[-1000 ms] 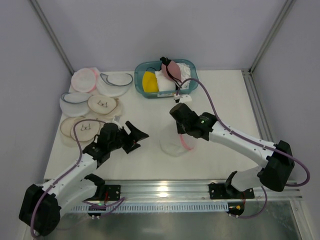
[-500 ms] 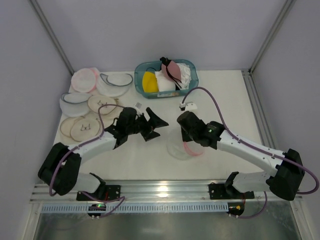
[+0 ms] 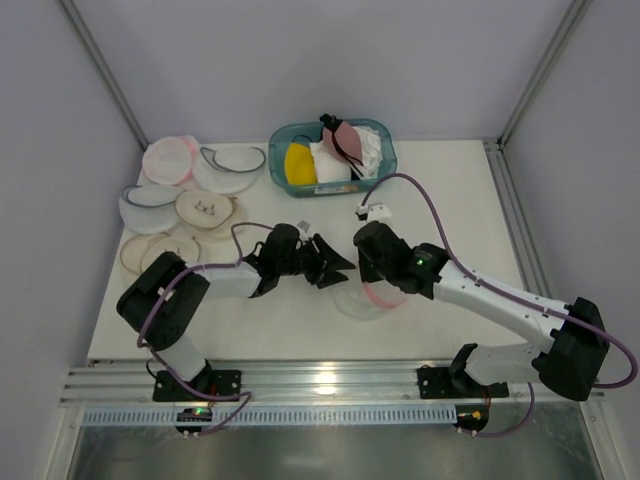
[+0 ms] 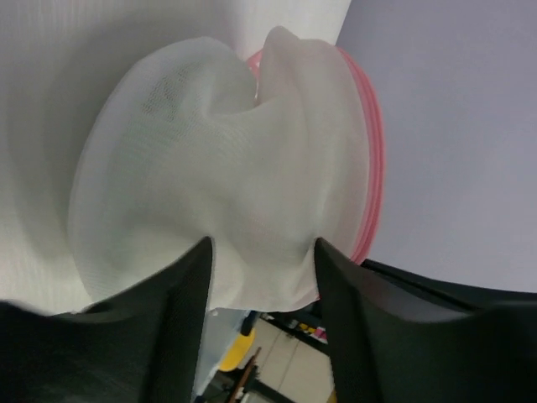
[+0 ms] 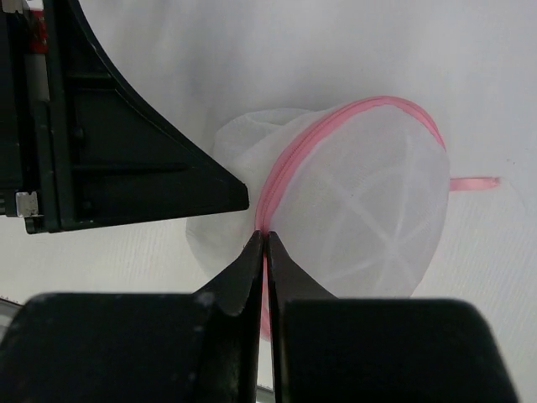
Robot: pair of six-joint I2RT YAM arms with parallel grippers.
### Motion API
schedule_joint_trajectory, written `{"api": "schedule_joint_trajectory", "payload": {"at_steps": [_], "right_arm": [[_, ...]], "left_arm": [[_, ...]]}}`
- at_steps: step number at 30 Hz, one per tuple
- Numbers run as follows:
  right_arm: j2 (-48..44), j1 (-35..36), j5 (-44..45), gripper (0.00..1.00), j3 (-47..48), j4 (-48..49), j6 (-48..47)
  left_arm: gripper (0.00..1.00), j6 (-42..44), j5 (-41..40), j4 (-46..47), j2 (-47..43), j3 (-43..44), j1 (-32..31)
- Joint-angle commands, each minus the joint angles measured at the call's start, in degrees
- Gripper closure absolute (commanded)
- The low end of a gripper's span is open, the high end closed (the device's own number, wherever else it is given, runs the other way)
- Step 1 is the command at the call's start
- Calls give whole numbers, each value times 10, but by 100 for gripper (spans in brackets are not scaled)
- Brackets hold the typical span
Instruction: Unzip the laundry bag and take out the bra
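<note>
The laundry bag [image 3: 362,300] hangs from my right gripper, a translucent white mesh dome with a pink zipper rim. My right gripper [image 3: 373,284] is shut on that pink rim; the right wrist view shows its tips [image 5: 265,237] pinched on the rim of the bag [image 5: 369,201]. My left gripper [image 3: 338,272] is open at the bag's left side. In the left wrist view its fingers [image 4: 189,294] straddle a fold of the bag's mesh [image 4: 210,168]. The bra is hidden; nothing shows through the mesh.
A teal basket [image 3: 283,135] at the back holds a yellow bra [image 3: 299,162], a mauve bra [image 3: 345,138] and white pieces. At the left lie a pinker round pouch [image 3: 167,158], navy-trimmed pouches [image 3: 232,165] and several beige round pads [image 3: 205,210].
My left arm has swung right across the table until its open fingers reached the bag. My right gripper has come down with the bag, which is still held up above the table.
</note>
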Motion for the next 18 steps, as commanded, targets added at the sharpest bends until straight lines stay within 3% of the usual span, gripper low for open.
{"api": "schedule_joint_trajectory", "payload": {"at_steps": [1, 3, 4, 6, 18], "right_arm": [[-16, 3, -6, 96, 1, 25, -9], [-17, 2, -7, 96, 0, 24, -9], [-19, 3, -8, 96, 1, 23, -9], [-21, 3, -10, 96, -1, 22, -9], [-58, 3, 58, 96, 12, -61, 18]], "left_arm": [[64, -4, 3, 77, 13, 7, -1], [78, -10, 4, 93, 23, 5, -2], [90, -11, 4, 97, 25, 4, -1], [100, -13, 3, 105, 29, 1, -1], [100, -6, -16, 110, 9, -37, 3]]}}
